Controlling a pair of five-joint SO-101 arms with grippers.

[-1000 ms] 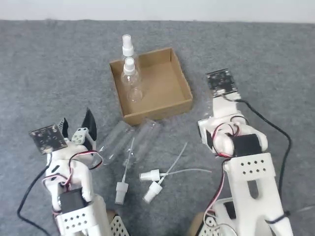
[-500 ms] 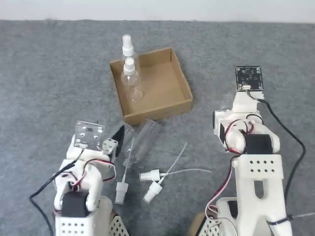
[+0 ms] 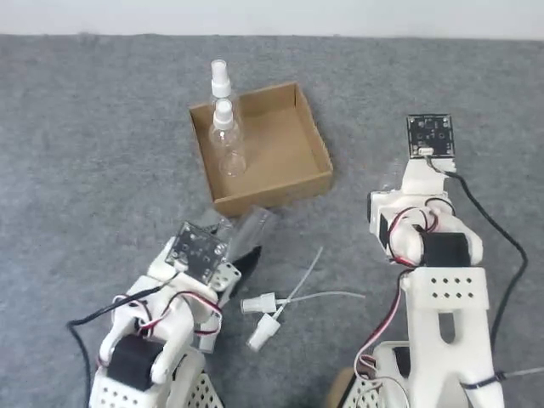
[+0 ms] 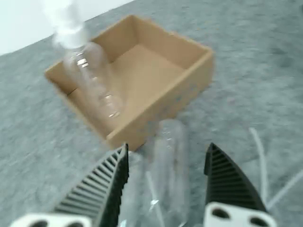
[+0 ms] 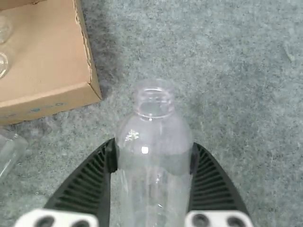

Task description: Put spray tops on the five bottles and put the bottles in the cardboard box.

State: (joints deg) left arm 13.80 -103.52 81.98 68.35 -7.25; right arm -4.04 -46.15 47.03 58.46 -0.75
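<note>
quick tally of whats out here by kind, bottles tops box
bottles with spray tops: 2
open bottles: 3, one in the right gripper
loose spray tops: 3 visible
cardboard box: 1
total: 9

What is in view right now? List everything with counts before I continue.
Cardboard box: one, brown, mid-table beyond the arms.
Capped bottles: two, clear with white spray tops, at the box's left wall.
Lying bottles: two, clear, uncapped, on the mat before the box.
Held bottle: one, clear, uncapped, to the right of the box.
Loose spray tops: three, white with tubes, on the mat, one partly under the left gripper.
Mat: one, grey, covering the table.
Left gripper: one, black jaws open over the lying bottles.
Right gripper: one, black jaws shut on the held bottle.
</note>
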